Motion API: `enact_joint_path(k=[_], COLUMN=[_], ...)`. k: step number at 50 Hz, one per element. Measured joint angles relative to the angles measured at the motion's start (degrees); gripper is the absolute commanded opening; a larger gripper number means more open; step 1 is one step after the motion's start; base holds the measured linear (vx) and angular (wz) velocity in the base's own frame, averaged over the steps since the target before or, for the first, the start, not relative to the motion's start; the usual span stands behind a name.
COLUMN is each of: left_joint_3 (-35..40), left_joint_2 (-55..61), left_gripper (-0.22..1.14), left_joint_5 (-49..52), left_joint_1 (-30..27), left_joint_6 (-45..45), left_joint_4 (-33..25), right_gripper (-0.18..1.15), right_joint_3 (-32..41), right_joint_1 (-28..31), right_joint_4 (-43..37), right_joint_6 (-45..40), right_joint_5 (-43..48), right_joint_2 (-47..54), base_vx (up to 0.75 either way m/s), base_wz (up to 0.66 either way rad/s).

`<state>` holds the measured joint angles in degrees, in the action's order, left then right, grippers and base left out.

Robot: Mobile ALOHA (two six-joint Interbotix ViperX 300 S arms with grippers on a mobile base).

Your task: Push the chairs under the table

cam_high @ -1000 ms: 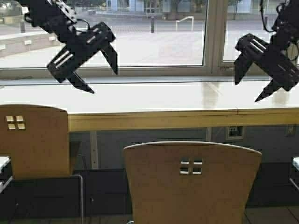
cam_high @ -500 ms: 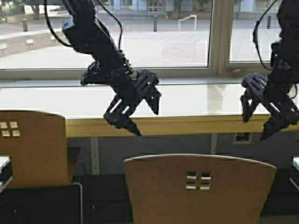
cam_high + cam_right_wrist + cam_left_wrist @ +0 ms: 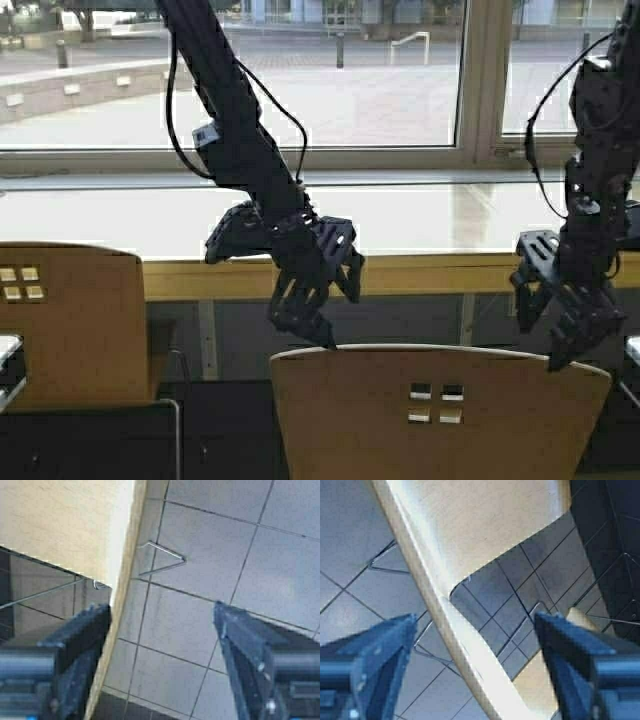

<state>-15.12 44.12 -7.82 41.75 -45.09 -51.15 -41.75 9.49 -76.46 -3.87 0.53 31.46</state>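
Note:
One of the chairs, a tan one (image 3: 440,410) with small square cutouts, stands just before me, short of the table (image 3: 440,274). My left gripper (image 3: 338,316) hangs open over the left part of its top edge, and in the left wrist view that chair (image 3: 470,525) edge runs between the fingers of the gripper (image 3: 475,652). My right gripper (image 3: 538,342) is open at the back's right corner. In the right wrist view the gripper (image 3: 162,647) sits mostly past the chair (image 3: 60,520), whose edge is beside one finger. Another chair (image 3: 70,320) stands at the left.
A wide window (image 3: 350,90) and its sill run behind the table. A pale table leg (image 3: 207,335) stands between the two chairs. Grey floor tiles (image 3: 225,540) and chrome chair legs (image 3: 162,562) lie below. White parts (image 3: 632,350) show at both side edges.
Both arms have come down from window height to the middle chair's top edge. The whole scene sits slightly lower in the high view, so the robot has moved.

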Motion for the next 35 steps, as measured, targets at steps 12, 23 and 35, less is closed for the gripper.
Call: enact_joint_path(k=[12,23,35], left_joint_3=[4.31,9.14,11.60], left_joint_2=[4.75,9.84,13.45], left_gripper=[1.00,1.00,1.00], left_joint_5=[0.35,0.53,0.70], left_joint_1=[-0.09,-0.09,-0.26], left_joint_6=[-0.62,-0.70,-0.70], left_joint_4=[-0.88,-1.85,-2.55], right_gripper=[0.94,0.94,0.94], right_joint_3=[4.57,9.84,12.57], right_joint_1=[-0.18,0.26,0.44], right_joint_4=[-0.09,-0.09,-0.09], right_joint_6=[0.00,0.00,0.00], right_joint_5=[-0.70,-0.88,-0.53], right_joint_2=[5.89,11.69,15.03], base_vx=[0.01,0.00,0.00], base_wz=[0.00,0.00,0.00])
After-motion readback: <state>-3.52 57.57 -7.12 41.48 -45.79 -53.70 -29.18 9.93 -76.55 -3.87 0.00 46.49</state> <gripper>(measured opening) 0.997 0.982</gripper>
